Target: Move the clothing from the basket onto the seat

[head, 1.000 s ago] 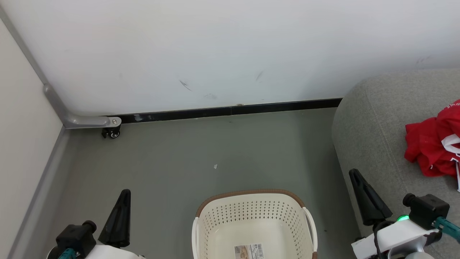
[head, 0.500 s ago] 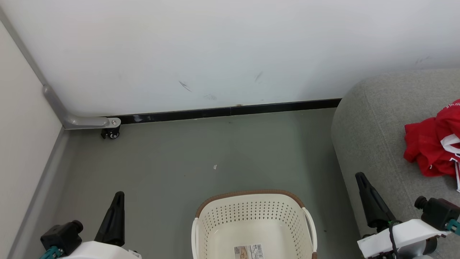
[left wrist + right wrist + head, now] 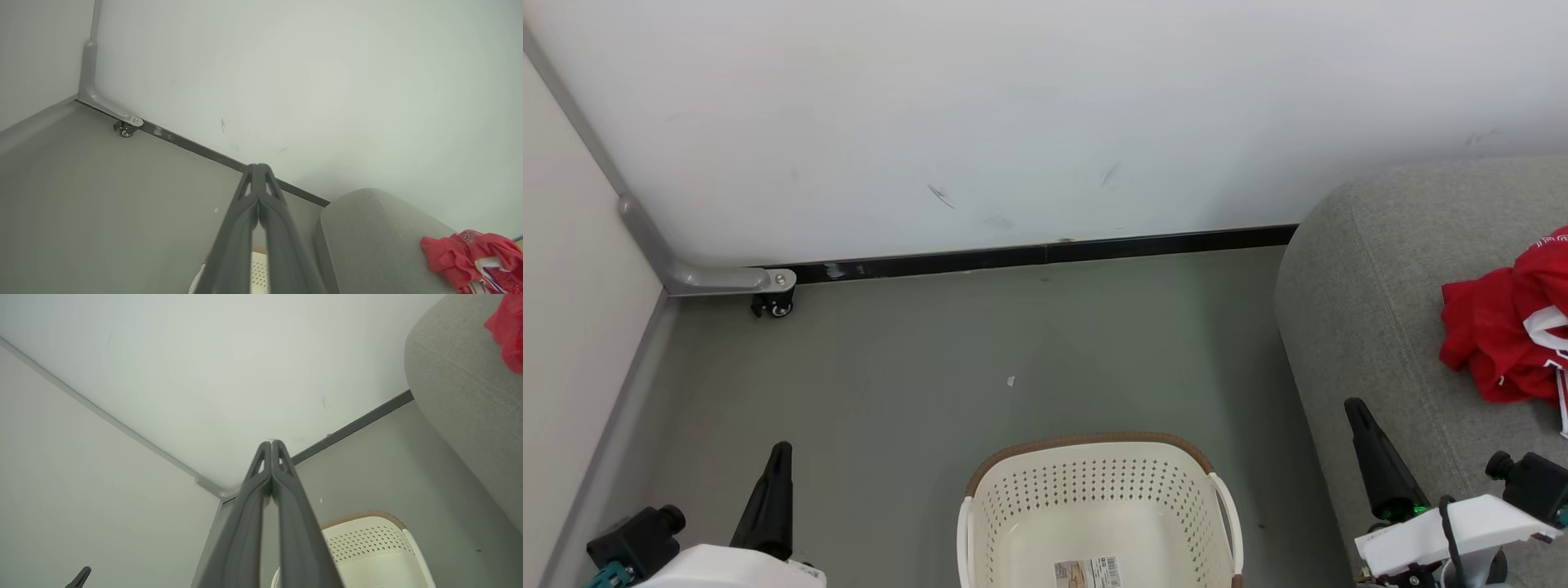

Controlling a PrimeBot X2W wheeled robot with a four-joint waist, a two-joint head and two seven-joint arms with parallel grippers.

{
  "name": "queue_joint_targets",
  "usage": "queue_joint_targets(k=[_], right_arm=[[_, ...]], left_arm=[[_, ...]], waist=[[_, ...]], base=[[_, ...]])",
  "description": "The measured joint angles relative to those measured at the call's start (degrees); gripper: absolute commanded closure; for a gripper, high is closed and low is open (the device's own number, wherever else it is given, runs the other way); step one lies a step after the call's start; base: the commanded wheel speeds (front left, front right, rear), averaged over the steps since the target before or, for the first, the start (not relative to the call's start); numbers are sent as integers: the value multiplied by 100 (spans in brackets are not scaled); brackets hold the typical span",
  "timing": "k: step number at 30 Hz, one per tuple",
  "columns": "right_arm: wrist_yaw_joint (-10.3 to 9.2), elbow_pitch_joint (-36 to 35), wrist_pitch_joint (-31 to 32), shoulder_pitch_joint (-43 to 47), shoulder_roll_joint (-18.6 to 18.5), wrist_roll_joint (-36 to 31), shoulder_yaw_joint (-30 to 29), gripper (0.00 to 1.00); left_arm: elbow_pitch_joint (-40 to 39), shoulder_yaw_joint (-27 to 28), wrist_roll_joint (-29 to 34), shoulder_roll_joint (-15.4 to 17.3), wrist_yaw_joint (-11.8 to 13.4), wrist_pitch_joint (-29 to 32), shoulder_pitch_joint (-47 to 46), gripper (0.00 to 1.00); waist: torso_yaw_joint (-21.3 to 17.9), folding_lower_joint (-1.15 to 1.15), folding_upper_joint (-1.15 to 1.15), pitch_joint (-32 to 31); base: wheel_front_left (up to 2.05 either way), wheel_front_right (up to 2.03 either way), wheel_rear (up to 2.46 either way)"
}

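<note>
On the grey seat, toward the right edge of the head view, the red clothing lies in a crumpled heap with white trim showing. Well apart from it, the cream basket stands on the floor beside the seat, a paper label showing on its bottom. The left tool hangs over the floor left of the basket, fingers pressed together. The right tool, likewise closed, shows against the seat's side facing the basket.
</note>
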Motion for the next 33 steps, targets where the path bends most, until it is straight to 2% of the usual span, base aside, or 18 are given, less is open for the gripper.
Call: queue_joint_targets(k=[6, 13, 26, 33], right_arm=[[0, 115, 138, -2, -4, 493, -80, 100], [-1, 177, 230, -7, -12, 991, -129, 100], [-1, 441, 458, -42, -14, 2115, -216, 100], [-1, 519, 579, -168, -14, 2593, -298, 100]], left_arm=[[62, 98, -443, -24, -87, 132, 0, 100], [124, 170, -856, -89, -146, 244, -1, 100], [312, 374, -1819, -124, -301, 497, -30, 100], [394, 469, -2246, -142, -371, 602, -41, 100]], waist=[[-5, 12, 0, -30], [-10, 8, 0, -44], [-21, -59, 0, -7], [-26, -74, 0, 14]], base=[[0, 0, 0], [0, 0, 0], [0, 0, 0], [0, 0, 0]])
